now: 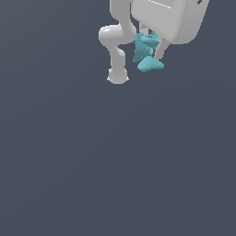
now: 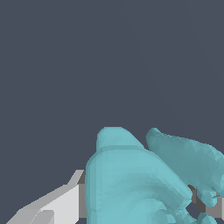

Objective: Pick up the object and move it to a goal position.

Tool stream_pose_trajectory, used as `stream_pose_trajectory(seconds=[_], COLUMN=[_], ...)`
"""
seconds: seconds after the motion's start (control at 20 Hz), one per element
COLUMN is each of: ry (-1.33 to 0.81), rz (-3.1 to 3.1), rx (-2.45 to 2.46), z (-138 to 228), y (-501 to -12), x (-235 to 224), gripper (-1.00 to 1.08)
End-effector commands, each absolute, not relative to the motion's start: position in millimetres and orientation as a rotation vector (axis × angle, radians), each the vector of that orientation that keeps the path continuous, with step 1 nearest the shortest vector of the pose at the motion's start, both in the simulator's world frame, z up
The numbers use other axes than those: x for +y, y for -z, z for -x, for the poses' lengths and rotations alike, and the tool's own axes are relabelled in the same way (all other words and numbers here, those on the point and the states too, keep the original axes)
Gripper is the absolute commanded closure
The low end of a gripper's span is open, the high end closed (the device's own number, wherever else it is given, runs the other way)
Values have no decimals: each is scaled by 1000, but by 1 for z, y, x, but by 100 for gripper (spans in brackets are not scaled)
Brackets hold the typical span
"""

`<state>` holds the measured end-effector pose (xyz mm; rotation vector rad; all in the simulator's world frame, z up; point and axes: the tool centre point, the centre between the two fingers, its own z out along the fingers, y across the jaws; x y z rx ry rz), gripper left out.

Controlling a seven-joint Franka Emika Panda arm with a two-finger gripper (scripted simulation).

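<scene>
Between the claw's [image 1: 149,51] fingers, the turquoise object [image 1: 147,54]

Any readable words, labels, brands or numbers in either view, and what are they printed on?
None. No legible text in either view: the turquoise object, the gripper holding it, the white arm and the grey floor are all unmarked. A thin pale line on the hand housing is no lettering.

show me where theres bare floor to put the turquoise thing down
Almost all the grey surface is bare: everything below the arm's base and along both edges of the exterior view. The crowded spot is the top centre, where the claw holds the turquoise object next to the arm.
</scene>
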<state>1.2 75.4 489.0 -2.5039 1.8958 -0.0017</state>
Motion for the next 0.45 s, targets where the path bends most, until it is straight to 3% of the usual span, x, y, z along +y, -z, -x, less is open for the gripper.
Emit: stream_pose_trajectory(seconds=[0.0, 0.4], ry=[0, 0], rz=[2505, 2505], rx=[1896, 1896], z=[1, 1], y=[-499, -510], x=[76, 77], gripper=[108, 108])
